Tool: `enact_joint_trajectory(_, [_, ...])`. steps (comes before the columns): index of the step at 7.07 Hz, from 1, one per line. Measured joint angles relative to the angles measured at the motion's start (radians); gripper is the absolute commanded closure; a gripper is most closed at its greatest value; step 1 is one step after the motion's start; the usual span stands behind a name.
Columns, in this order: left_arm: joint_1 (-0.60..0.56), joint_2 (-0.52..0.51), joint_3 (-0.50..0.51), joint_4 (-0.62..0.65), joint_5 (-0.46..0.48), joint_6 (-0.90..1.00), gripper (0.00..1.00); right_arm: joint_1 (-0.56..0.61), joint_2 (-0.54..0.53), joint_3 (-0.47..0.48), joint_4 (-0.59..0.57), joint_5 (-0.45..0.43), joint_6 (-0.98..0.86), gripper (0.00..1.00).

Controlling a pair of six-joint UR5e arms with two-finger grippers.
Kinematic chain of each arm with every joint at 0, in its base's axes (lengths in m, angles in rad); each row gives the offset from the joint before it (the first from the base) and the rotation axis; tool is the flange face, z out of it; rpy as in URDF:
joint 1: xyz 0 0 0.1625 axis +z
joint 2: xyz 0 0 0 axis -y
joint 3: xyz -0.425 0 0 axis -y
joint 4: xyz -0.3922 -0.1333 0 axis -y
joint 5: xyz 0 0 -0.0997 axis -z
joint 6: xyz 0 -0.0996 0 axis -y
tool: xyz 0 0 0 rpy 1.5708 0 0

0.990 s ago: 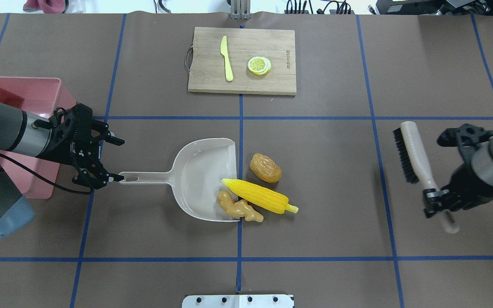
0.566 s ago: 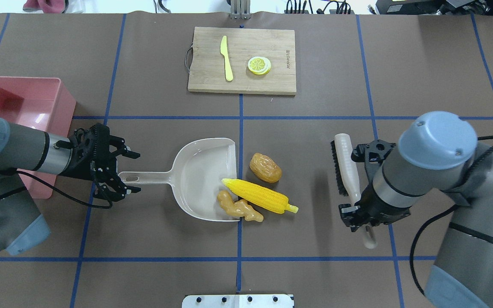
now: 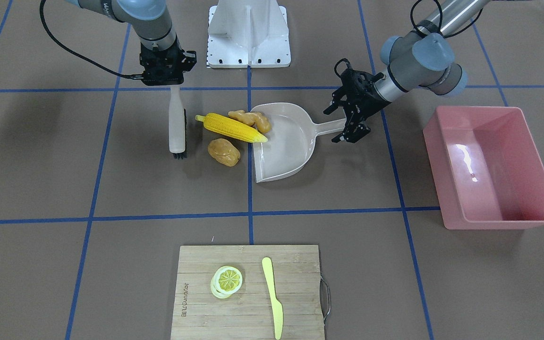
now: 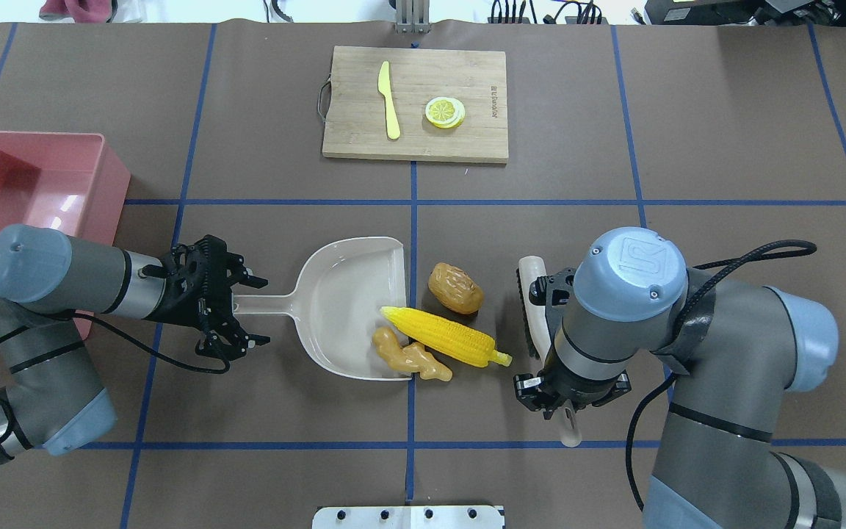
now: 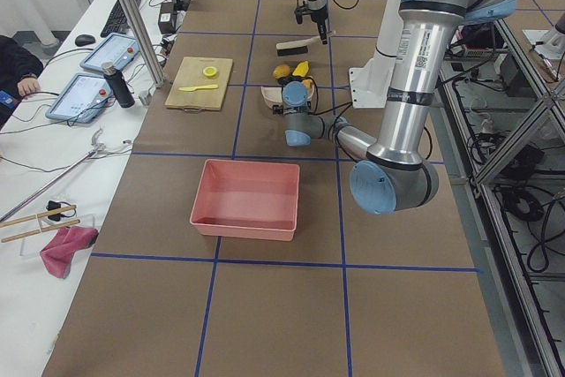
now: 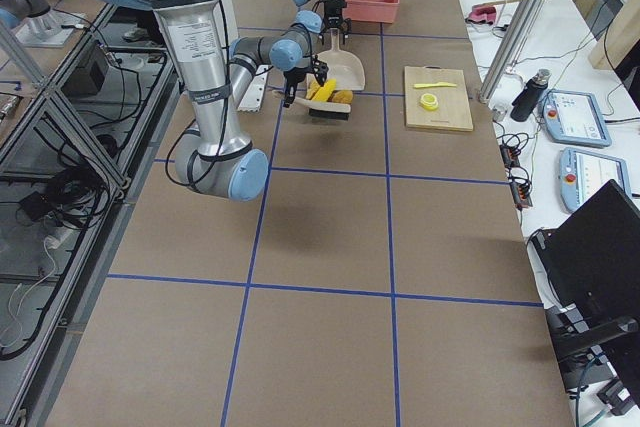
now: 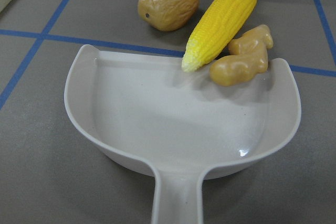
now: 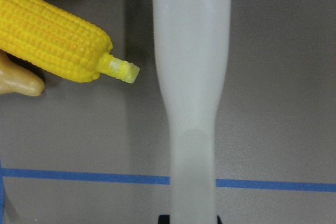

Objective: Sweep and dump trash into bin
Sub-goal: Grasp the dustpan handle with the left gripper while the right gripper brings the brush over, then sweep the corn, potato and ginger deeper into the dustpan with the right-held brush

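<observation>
The corn (image 4: 443, 336) lies diagonally on the counter (image 4: 283, 441), tip on the dustpan (image 4: 342, 301) lip, stalk toward the brush (image 4: 534, 308). The right gripper (image 3: 172, 85), pinching the brush, has swung close; the left gripper (image 4: 247, 311), spread, now straddles the dustpan's handle.

Built of grey tubes (image 4: 731, 330) with pale blue screwed caps (image 4: 640, 272); tipped with black openwork pincers (image 4: 255, 310), black cables (image 4: 761, 251) trailing just behind.

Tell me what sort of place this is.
Likely a robot data-collection lab, not a kitchen: left arm and right arm at a table taped into a blue grid, toy corn as trash, apparent teach pendants on a side bench.
</observation>
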Motion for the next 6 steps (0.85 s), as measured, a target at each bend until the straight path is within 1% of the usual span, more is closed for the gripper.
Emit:
enact_joint_trajectory(2, [0.016,-0.018,0.018,0.006,0.019,0.0,0.07,-0.009,0.011,-0.05,0.041,-0.003,0.02,1.0])
enact_joint_trajectory(4, [0.028,-0.032,0.025,0.011,0.032,0.0,0.07,-0.025,0.017,-0.115,0.137,-0.001,0.056,1.0])
enact_joint_trajectory(5, [0.031,-0.035,0.026,0.012,0.035,0.0,0.07,-0.029,0.04,-0.144,0.17,0.0,0.067,1.0])
enact_joint_trajectory(6, [0.033,-0.037,0.024,0.016,0.042,0.0,0.07,-0.03,0.086,-0.18,0.183,0.001,0.083,1.0])
